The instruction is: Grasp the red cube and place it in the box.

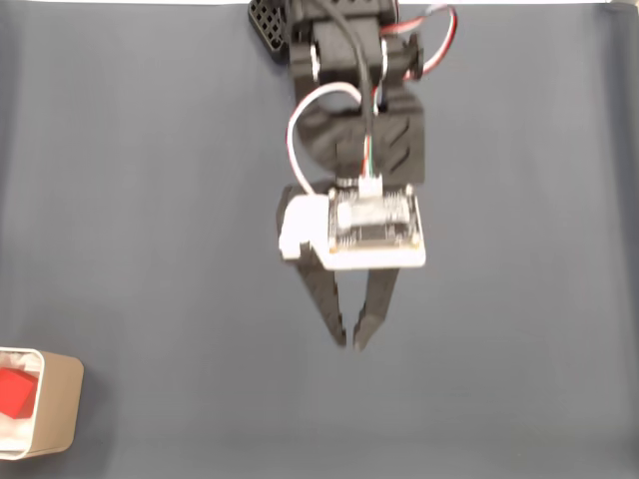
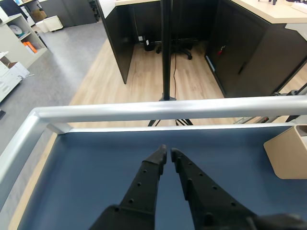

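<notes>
The red cube (image 1: 14, 390) lies inside the box (image 1: 60, 404) at the bottom left corner of the fixed view, against the white interior. In the wrist view a beige corner of the box (image 2: 288, 155) shows at the right edge. My gripper (image 1: 350, 343) hangs over the middle of the dark mat, far to the right of the box. Its black fingers (image 2: 148, 175) nearly meet at the tips in the wrist view, with the gripper (image 2: 168, 152) slightly open and nothing between them.
A dark blue-grey mat (image 1: 150, 200) covers the table. An aluminium rail (image 2: 158, 110) frames the table's far edge in the wrist view, with floor and office furniture beyond. The arm's base (image 1: 339, 40) is at the top centre of the fixed view.
</notes>
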Robot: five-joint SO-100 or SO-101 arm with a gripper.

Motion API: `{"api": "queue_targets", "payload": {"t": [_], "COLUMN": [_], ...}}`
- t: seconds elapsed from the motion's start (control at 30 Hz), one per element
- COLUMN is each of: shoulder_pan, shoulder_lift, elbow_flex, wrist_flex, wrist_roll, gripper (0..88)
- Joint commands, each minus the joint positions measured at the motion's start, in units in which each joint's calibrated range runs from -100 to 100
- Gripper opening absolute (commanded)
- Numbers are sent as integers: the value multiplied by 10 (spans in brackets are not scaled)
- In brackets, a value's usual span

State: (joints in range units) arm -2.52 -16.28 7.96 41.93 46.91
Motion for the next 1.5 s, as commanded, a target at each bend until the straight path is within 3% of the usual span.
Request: {"api": "queue_targets", "payload": {"t": [0.0, 1.0, 1.47], "shoulder_pan": [-3, 30, 16], "shoulder_lift": [-90, -607, -807], "elbow_flex": [58, 749, 918], "wrist_flex": [-17, -77, 41], "wrist_roll": [-2, 21, 16], "gripper": [0, 0, 0]}}
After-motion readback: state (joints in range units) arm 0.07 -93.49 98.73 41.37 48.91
